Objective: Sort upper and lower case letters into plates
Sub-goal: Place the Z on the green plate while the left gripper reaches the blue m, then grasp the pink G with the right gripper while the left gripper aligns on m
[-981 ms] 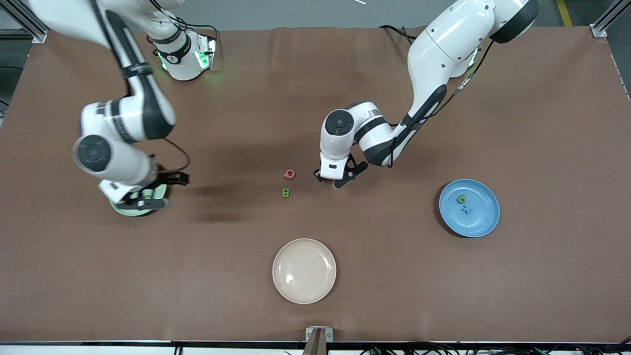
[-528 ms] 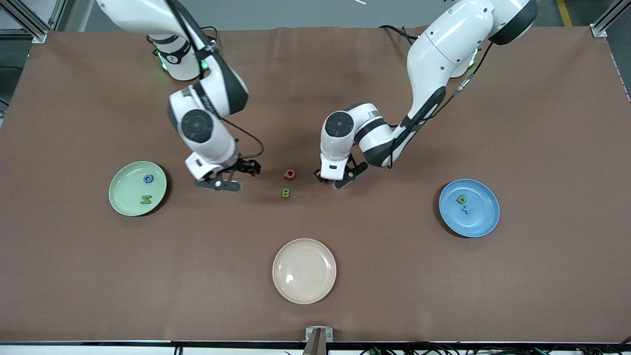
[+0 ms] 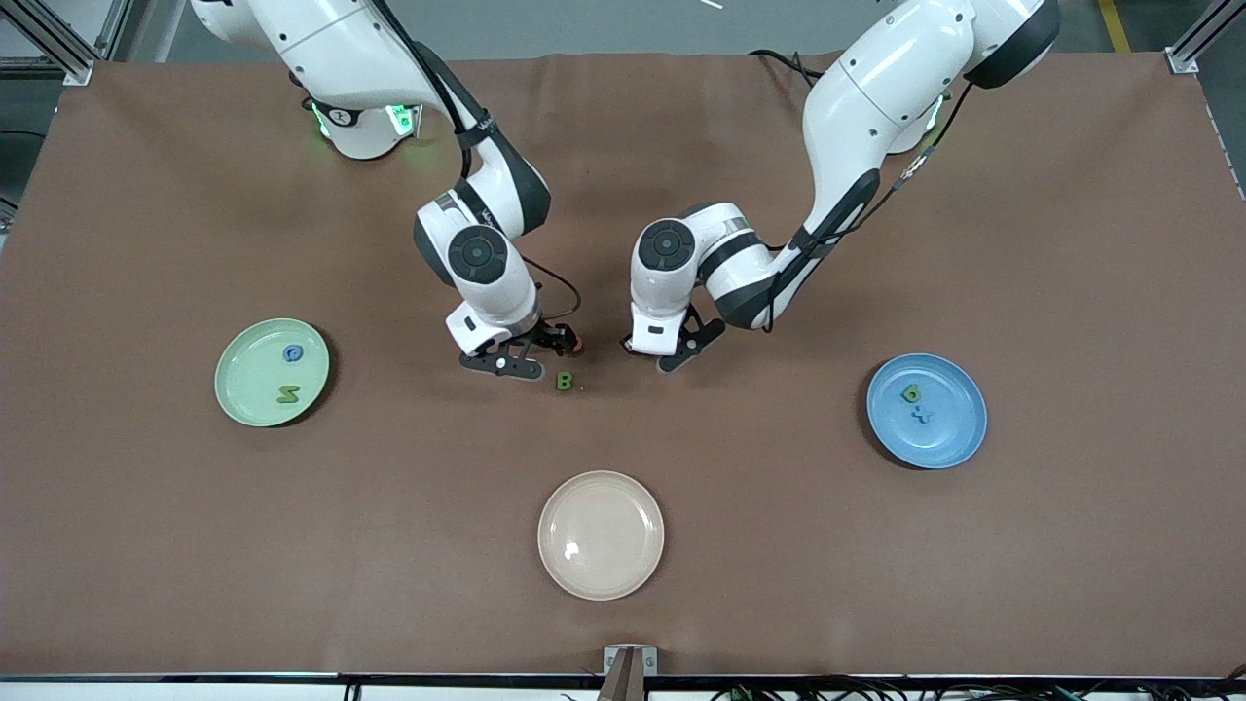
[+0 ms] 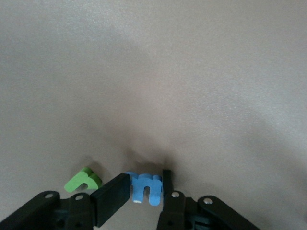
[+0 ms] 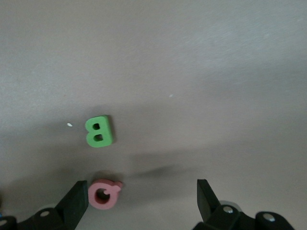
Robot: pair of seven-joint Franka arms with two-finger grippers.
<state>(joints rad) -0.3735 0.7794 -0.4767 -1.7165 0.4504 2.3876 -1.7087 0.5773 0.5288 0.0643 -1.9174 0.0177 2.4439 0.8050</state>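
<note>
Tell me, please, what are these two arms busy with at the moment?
They are sorting small letters into plates. The left gripper is down at the table with its fingers around a blue m, a green letter beside it. The right gripper is open over the red Q, near the green B. The green plate and blue plate each hold two letters; the beige plate holds none.

A brown surface point(image 3: 876, 584) carries 3 plates: pale green point(image 3: 243, 399), blue point(image 3: 949, 443), cream-beige point(image 3: 601, 574). Green B point(image 3: 565, 381), red Q point(image 5: 103, 193), blue m point(image 4: 145, 188) and green n point(image 4: 82, 180) lie loose mid-surface.
</note>
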